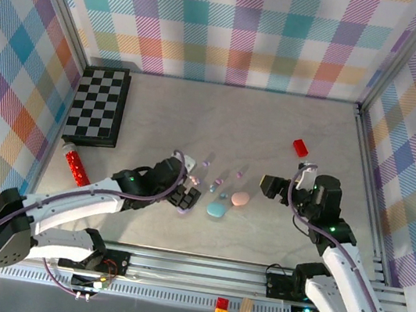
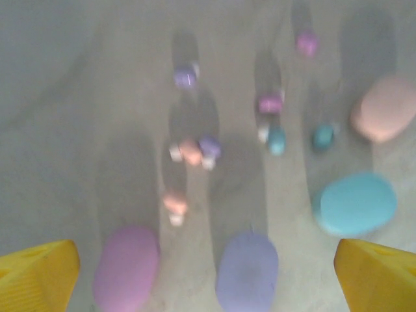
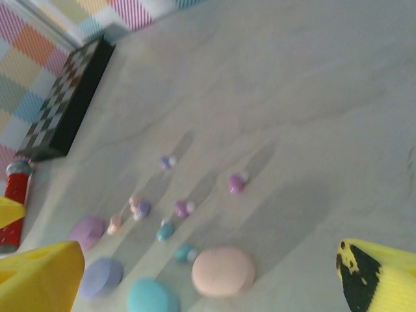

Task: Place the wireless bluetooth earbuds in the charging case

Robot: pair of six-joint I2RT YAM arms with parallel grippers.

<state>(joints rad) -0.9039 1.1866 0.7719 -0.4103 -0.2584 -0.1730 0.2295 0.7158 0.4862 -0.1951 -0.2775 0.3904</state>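
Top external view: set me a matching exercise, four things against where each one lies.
Things: 1 chessboard; 2 red block; 3 peach case; 4 glitter tube.
Places: A beside the teal case; B far left corner; C right side, on its own; D left edge, just nearer than the chessboard.
Pairs: 1-B, 2-C, 3-A, 4-D.

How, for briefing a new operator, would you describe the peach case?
On the grey table, look at the centre. The peach case lies rightmost of the pebble-shaped cases there, beside the teal case; no other is peach.
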